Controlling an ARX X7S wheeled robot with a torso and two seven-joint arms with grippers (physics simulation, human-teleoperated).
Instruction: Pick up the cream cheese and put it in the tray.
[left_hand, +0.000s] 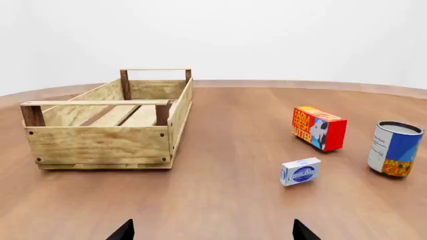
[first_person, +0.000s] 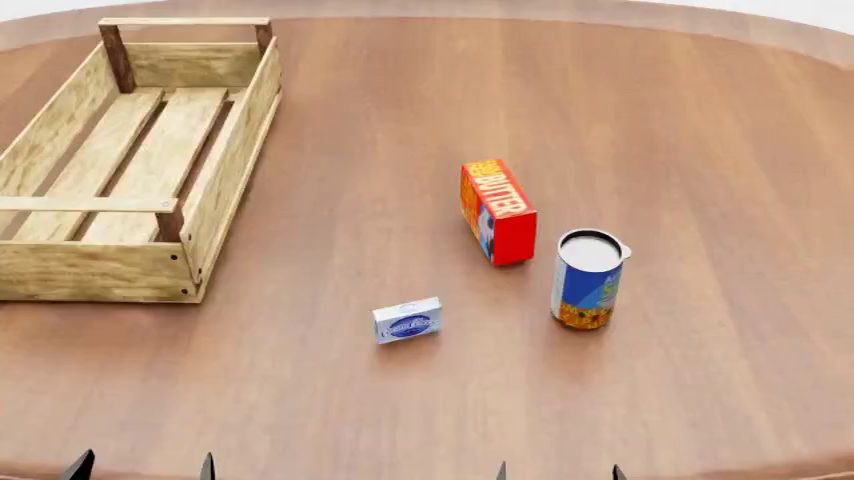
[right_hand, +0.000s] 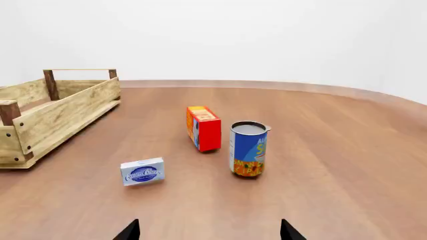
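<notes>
While nothing touches it, the cream cheese (first_person: 407, 322) lies flat on the brown bench (first_person: 694, 120), alone near the front edge. At about two o'clock from it stands the red-orange butter box (first_person: 498, 212), and at three o'clock the blue-orange can (first_person: 587, 279), close beside that box. Well apart at ten o'clock sits the tray (first_person: 214, 190), holding nothing. Only the fingertips of the left tool (first_person: 143, 467) and right tool (first_person: 558, 472) show at the near edge, each pair spread wide, gripping nothing.
</notes>
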